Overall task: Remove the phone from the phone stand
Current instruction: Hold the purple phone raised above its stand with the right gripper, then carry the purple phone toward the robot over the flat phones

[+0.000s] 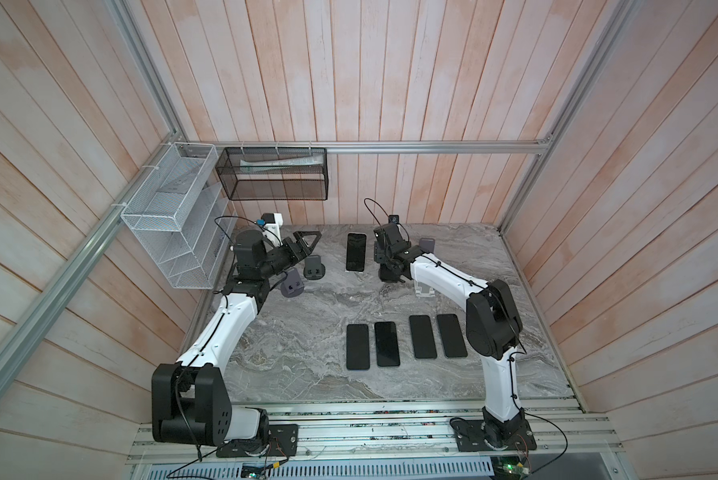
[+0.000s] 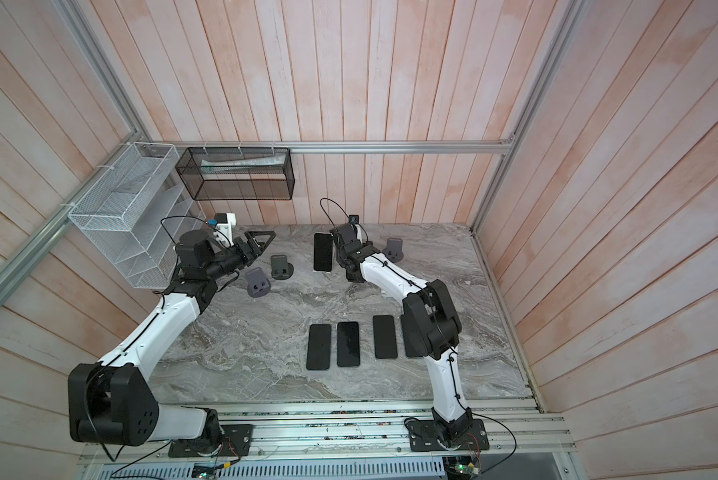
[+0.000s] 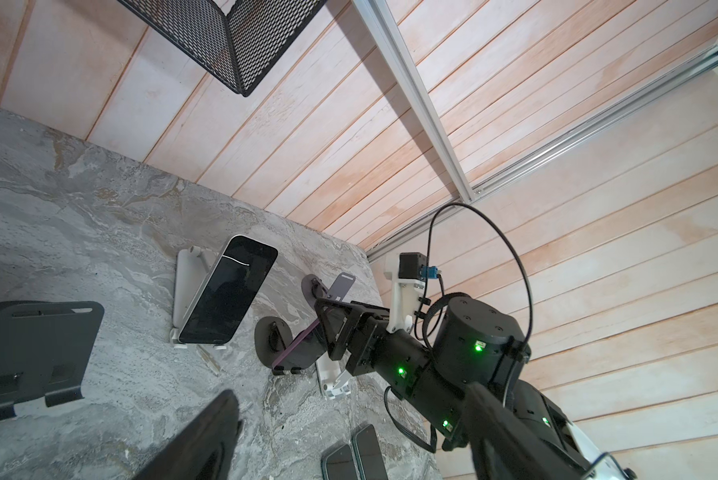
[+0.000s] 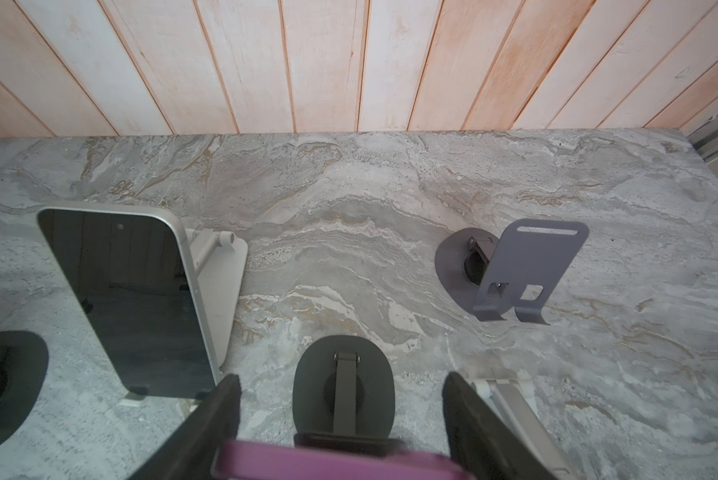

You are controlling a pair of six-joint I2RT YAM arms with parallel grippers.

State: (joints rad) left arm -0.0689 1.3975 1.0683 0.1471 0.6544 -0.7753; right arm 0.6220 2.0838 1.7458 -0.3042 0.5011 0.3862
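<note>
Both top views: row of four phones (image 1: 386, 344) flat on the table (image 1: 299, 365); fifth phone (image 1: 356, 257) propped at the rear. Two dark stands (image 1: 315, 268) near the left gripper (image 1: 309, 240), which is spread and holds nothing.

Left wrist: right gripper (image 3: 325, 328) astride a purple phone (image 3: 295, 347) leaning on its stand (image 3: 268, 340).

Right wrist: gripper wide, fingers (image 4: 224, 409) clasping the purple phone's side edges; one grey stand (image 4: 532, 266) beyond, well apart.

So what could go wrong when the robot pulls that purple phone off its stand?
1. The right gripper holds the purple phone only by its top edges, so it might slip or tilt.
2. The dark stand under it could lift or tip along with it.
3. The gripper also sits close to the silver phone and might bump it.
</note>
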